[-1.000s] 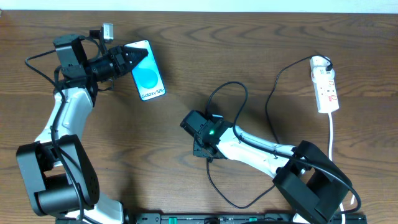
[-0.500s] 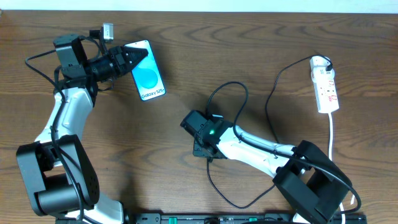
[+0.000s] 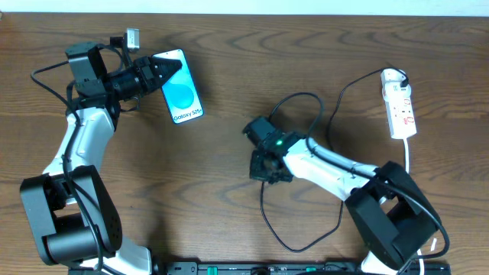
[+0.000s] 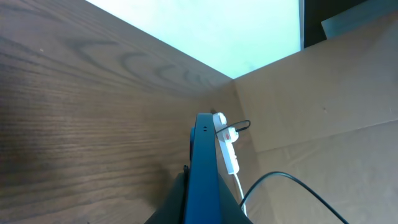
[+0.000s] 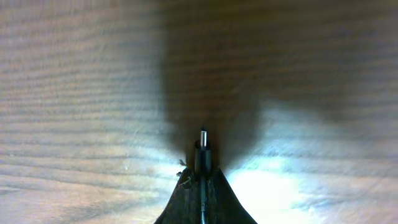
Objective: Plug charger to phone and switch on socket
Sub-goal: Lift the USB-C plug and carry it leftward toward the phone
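Wooden counter [image 3: 229, 76], both pincers gripping.
Upper left, left pincer [image 3: 166, 70] clamps the phone [image 3: 183, 98]; mid-frame, right pincer [image 5: 202, 177] pinches the charger [image 5: 202, 148] plug.

Read "Galaxy S25+" on the phone [image 3: 182, 85] screen, near its lower end, in the overhead view, red marks on the socket [image 3: 400, 105] too small to make out, nothing else legible.

We see the right gripper [image 3: 266, 169] now further right and a little higher in the middle of the frame, the charger [image 3: 304, 95] plug carried along, its cable loops swung rightward and widened
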Motion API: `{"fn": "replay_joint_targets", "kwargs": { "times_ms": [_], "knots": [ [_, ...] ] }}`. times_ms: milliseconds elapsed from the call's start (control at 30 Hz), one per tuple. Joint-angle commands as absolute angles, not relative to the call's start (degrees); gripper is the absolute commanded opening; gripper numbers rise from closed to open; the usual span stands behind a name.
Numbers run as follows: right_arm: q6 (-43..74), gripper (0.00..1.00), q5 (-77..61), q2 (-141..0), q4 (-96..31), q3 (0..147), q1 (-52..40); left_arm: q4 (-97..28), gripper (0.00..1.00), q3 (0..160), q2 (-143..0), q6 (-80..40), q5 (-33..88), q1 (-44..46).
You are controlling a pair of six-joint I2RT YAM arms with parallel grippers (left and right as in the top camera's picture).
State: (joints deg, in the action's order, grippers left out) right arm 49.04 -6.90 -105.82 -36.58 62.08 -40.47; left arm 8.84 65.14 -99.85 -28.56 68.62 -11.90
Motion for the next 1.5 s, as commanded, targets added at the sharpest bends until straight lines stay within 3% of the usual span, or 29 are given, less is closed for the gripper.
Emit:
{"fn": "replay_joint_targets", "kwargs": {
  "times_ms": [0, 367, 967, 1467],
  "knots": [
    [42.9, 0.01, -11.6, -102.8, -36.4, 63.4, -37.7, 9.1, 0.07, 64.6, -98.5, -29.3, 69.6, -12.2],
    [32.5, 0.01, -23.4, -94.8, -28.2, 63.7, -33.6, 9.4, 0.07, 64.6, -98.5, -33.5, 69.8, -12.2],
    [26.1, 0.01, -37.6, -94.8, -14.7, 63.7, -32.4, 17.1, 0.07, 64.6, -98.5, -41.9, 71.5, -12.2],
    [24.4, 0.01, -61.4, -107.8, 2.0, 63.6, -26.1, 17.1, 0.07, 64.6, -98.5, -41.9, 71.5, -12.2]
  ]
}}
